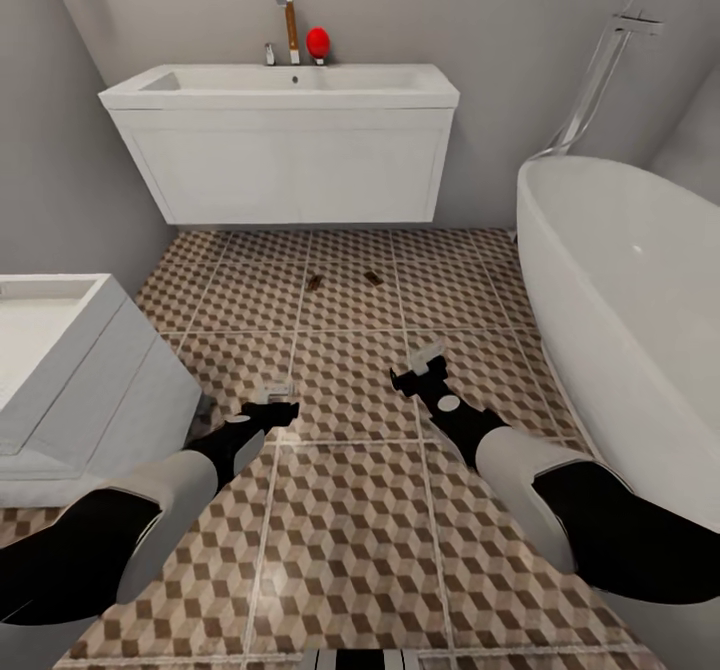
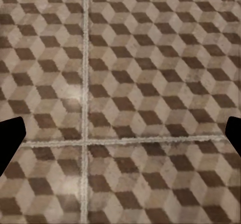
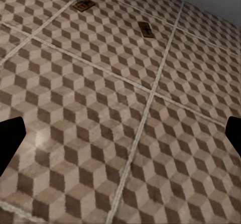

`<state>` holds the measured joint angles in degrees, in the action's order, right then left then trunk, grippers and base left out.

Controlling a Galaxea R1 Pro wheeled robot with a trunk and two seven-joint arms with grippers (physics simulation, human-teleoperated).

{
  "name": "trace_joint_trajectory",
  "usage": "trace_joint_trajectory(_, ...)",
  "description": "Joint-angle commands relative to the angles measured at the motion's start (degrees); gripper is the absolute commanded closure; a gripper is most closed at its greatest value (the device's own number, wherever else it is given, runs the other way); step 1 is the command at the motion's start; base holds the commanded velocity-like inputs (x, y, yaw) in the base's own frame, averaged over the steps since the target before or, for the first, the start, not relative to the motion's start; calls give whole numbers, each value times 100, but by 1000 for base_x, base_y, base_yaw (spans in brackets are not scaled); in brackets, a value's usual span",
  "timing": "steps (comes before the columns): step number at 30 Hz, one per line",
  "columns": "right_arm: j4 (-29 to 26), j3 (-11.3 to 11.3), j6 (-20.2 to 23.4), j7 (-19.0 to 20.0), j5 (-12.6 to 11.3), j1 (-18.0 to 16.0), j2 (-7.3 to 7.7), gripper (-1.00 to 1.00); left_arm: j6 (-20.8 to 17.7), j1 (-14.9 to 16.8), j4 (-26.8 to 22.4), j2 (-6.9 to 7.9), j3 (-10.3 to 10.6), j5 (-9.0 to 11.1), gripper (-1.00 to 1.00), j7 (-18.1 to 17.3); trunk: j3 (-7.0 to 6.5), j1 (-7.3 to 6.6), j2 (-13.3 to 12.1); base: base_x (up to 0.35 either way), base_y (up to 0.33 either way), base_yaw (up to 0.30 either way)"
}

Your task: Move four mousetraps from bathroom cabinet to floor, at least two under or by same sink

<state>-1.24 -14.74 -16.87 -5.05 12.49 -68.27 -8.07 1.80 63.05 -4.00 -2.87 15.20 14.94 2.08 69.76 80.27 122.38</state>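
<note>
Brown-and-cream cube-patterned floor [image 1: 350, 540] spreads from a white tub [image 1: 640, 290] on the right and a white cabinet [image 1: 60, 370] on the left up to the white sink [image 1: 285, 140] on the back wall. Both arms reach low over the tiles, the left gripper [image 1: 275, 395] and the right gripper [image 1: 420, 368] each spread wide with nothing between the fingers. Two small mousetraps lie flat on the floor just before the sink, one [image 1: 314, 282] left of the other [image 1: 373, 277] and slightly apart; their metal parts are too small to make out, I think.
</note>
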Motion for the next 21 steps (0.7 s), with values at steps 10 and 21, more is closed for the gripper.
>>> trace_joint_trajectory(10,9,-11,-72,-48,68,243,29,-100,138,-82,243,-37,50,44,-100,21,-177,-221,-401,0,0,0)
trace_joint_trajectory(21,9,-11,-239,-48,60,483,83,-100,298,-241,530,-81,50,44,-100,21,-374,-463,-842,0,0,0)
